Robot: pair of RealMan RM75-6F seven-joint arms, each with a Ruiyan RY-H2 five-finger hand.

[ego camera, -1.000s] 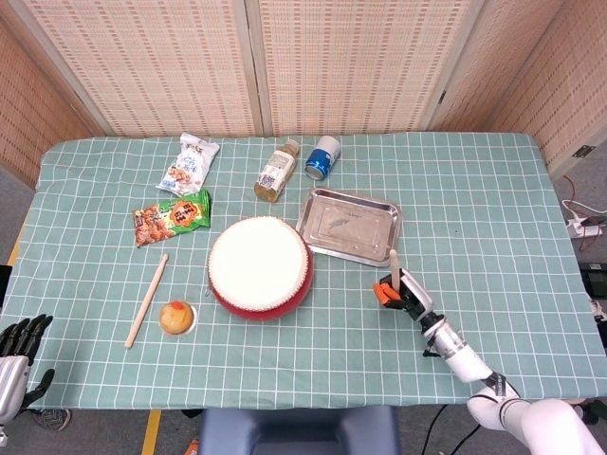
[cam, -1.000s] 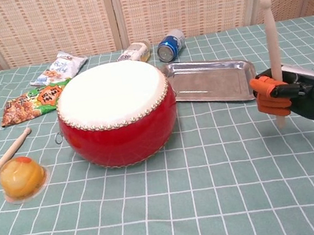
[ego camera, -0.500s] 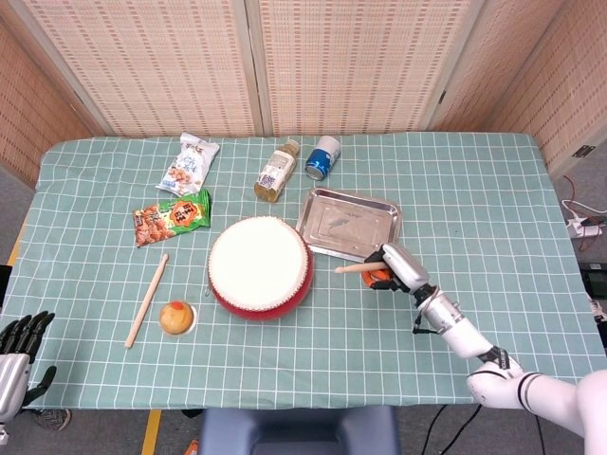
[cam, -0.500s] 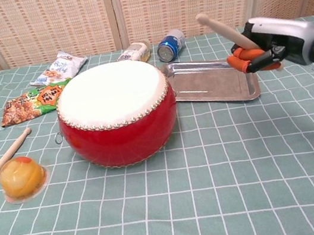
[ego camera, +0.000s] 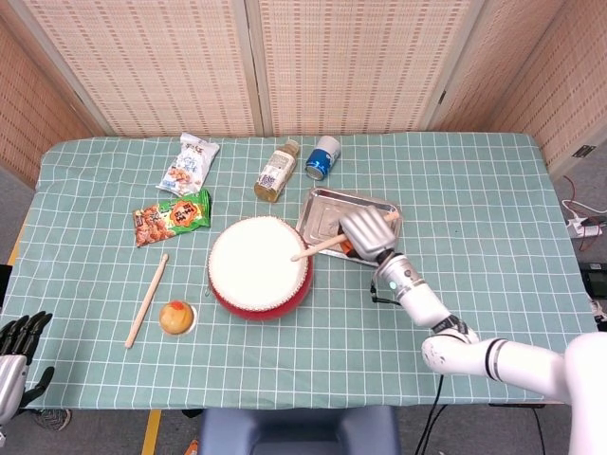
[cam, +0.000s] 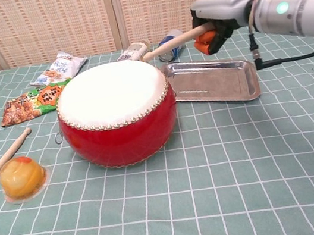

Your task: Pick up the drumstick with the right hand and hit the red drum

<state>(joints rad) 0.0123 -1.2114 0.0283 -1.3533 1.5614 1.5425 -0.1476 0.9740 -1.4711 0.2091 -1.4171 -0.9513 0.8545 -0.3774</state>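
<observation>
Drumstick (ego camera: 320, 248) is in the right hand (ego camera: 365, 232), fingers wrapped around the butt end, hand up over the metal tray (ego camera: 381, 210). Stick points left, tip over the right edge of the red drum (ego camera: 259, 266) — can't tell if it's actually touching the white skin. Drum sits mid-desk (ego camera: 493, 218), tray just beside it on the right. Left hand (ego camera: 19, 343) is at the desk's near-left corner, fingers apart, holding nothing. Second stick (ego camera: 147, 299) lies left of the drum.
</observation>
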